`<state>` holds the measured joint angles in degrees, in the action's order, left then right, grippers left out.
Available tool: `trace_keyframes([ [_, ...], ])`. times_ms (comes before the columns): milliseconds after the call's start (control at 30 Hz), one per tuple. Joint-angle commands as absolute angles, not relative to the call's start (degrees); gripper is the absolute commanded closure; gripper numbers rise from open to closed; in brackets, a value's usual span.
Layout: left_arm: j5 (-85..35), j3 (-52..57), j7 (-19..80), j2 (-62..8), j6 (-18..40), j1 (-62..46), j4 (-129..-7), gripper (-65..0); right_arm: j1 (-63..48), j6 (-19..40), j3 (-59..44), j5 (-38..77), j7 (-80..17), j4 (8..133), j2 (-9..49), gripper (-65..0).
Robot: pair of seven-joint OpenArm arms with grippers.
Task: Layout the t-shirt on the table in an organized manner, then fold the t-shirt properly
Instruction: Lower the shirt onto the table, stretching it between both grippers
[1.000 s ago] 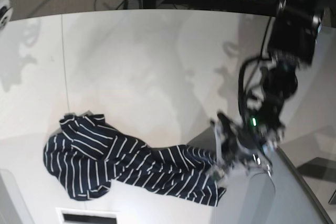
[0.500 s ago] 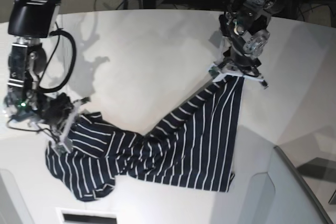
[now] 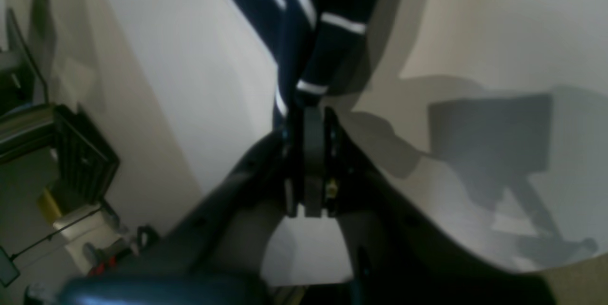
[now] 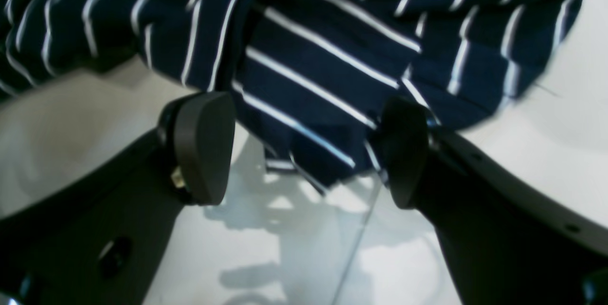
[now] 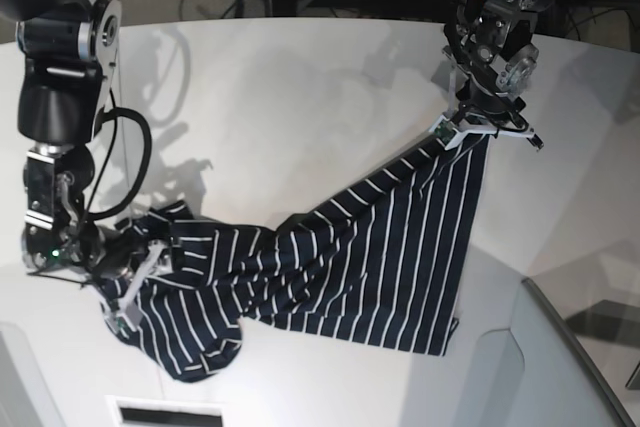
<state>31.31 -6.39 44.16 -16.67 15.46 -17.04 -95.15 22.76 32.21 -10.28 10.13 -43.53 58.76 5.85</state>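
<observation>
So here's what you've got: your left gripper (image 5: 478, 127), up in the upper right of the base view, is pinched tight on a bunched bit of the t-shirt (image 5: 370, 267). In the left wrist view the two pads sit pressed together at the frame's center with striped cloth (image 3: 308, 24) running up out of them to the top edge.

The shirt stretches in a wide diagonal sheet from that grip down to the lower left of the base view, where it ends in a rumpled heap on the table (image 5: 280, 107).

Your right gripper (image 5: 130, 287) sits at that heap in the lower left. Its wrist view shows the pads spread wide (image 4: 304, 146), with a striped fold (image 4: 323, 86) lying between them over the white tabletop. One pad (image 4: 403, 150) looks to be touching the cloth edge; nothing's clamped.
</observation>
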Motion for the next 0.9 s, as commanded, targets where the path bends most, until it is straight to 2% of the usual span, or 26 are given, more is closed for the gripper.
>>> trace_keyframes([
  [0,31.96,-6.11,43.91,-17.10,14.99,-16.84,-96.31,0.0,24.84,32.48,-10.42,10.77,-41.45,56.75,6.29,-45.3],
  [167,31.96,-6.02,43.91,-17.10,14.99,-16.57,-96.04,0.0,26.15,32.48,-10.33,10.77,-33.63,45.32,6.37,-45.3],
  [300,31.96,-6.02,43.91,-17.10,14.99,-16.48,-96.04,0.0,26.15,32.48,-10.33,10.77,-30.73,42.15,6.37,-44.7],
  [333,31.96,-6.02,43.91,-17.10,14.99,-16.48,-96.04,0.0,26.15,32.48,-10.33,10.77,-30.64,42.07,6.37,-42.5],
  [400,31.96,-6.02,43.91,-17.10,14.99,-16.48,-96.04,0.0,26.15,32.48,-10.33,10.77,-30.73,42.33,6.37,-31.4],
  [500,31.96,-6.11,43.91,-17.10,14.99,-16.40,-96.04,0.0,26.15,32.48,-10.33,10.77,-30.81,42.51,6.37,-3.5],
  [533,31.96,-6.20,43.91,-17.10,14.99,-16.40,-96.04,0.0,26.15,32.48,-10.33,10.77,-30.90,42.59,6.37,0.0],
  [600,31.96,-6.20,43.91,-17.10,14.99,-16.40,-96.04,0.0,25.89,32.48,-10.42,10.77,-32.04,43.74,6.46,-2.4],
  [700,31.96,-6.02,43.91,-17.10,14.99,-16.40,-95.96,0.0,23.25,32.48,-10.51,10.95,-35.56,49.80,6.90,0.0],
  [867,31.96,-5.93,44.00,-17.19,14.99,-16.40,-95.96,0.0,14.81,32.48,-10.59,10.95,-44.09,70.02,6.64,0.0],
])
